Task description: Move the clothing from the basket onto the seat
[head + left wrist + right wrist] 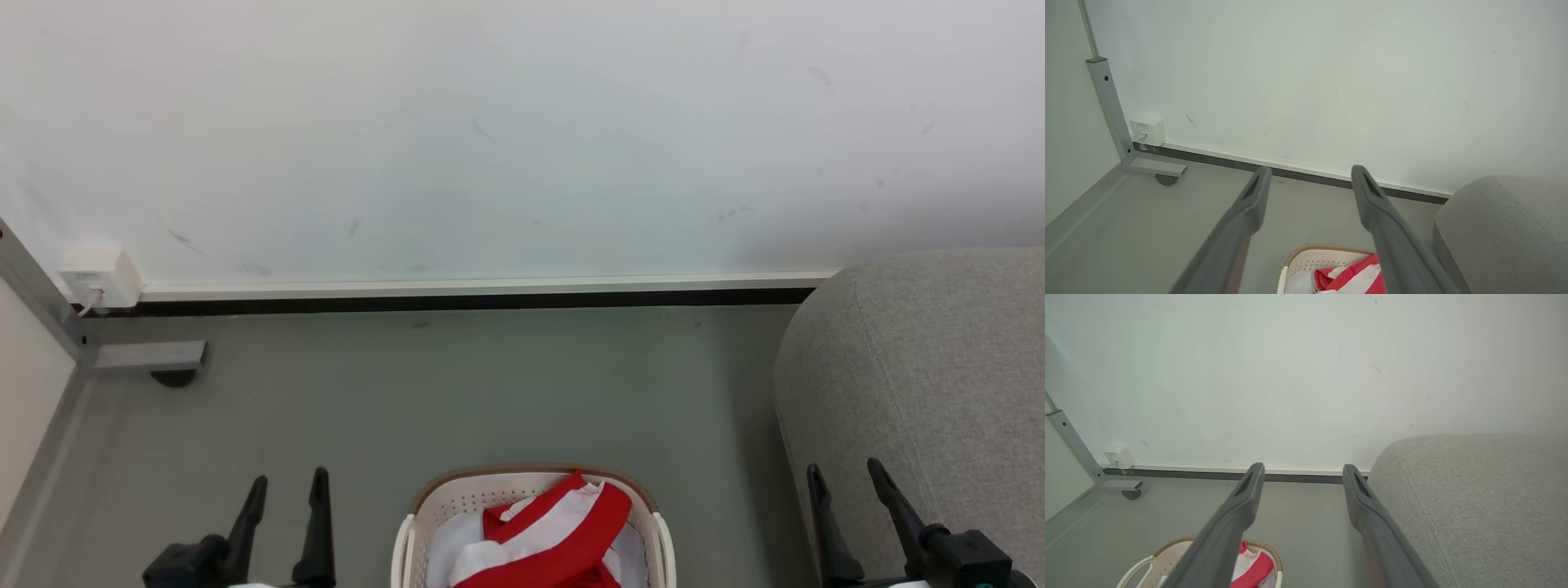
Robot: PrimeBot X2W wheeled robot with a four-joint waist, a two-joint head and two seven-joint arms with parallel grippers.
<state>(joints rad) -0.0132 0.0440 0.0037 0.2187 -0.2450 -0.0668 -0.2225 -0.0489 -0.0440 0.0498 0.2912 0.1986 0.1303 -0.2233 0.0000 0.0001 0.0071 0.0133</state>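
Dark fingers (1237, 228) of the left end effector (290, 478) poke up at the bottom of the head view. They are spread wide apart with nothing between them, so it is open and empty. It hangs over the grey floor (490, 392), to the left of the basket (522, 473), and does not touch it. On the other side, the right end effector (843, 467) is open too. Its two fingers stand wide apart and hold nothing, close by the front of the seat (922, 367). The basket sits on the floor between the two end effectors. It is cream-white with little holes in its walls and a brown rim. The clothing (563, 531) is inside the basket. It is bright red with wide white stripes, and one red fold reaches up to the far rim. Some plain white cloth (445, 543) lies under it. The seat is big, light grey and soft, with a round corner. It stands to the right of the basket with a strip of floor between them. Behind it all is a white wall (490, 122) with small dark marks. A little white box (98, 276) sits low on the wall at the left, beside a grey metal post (143, 357).
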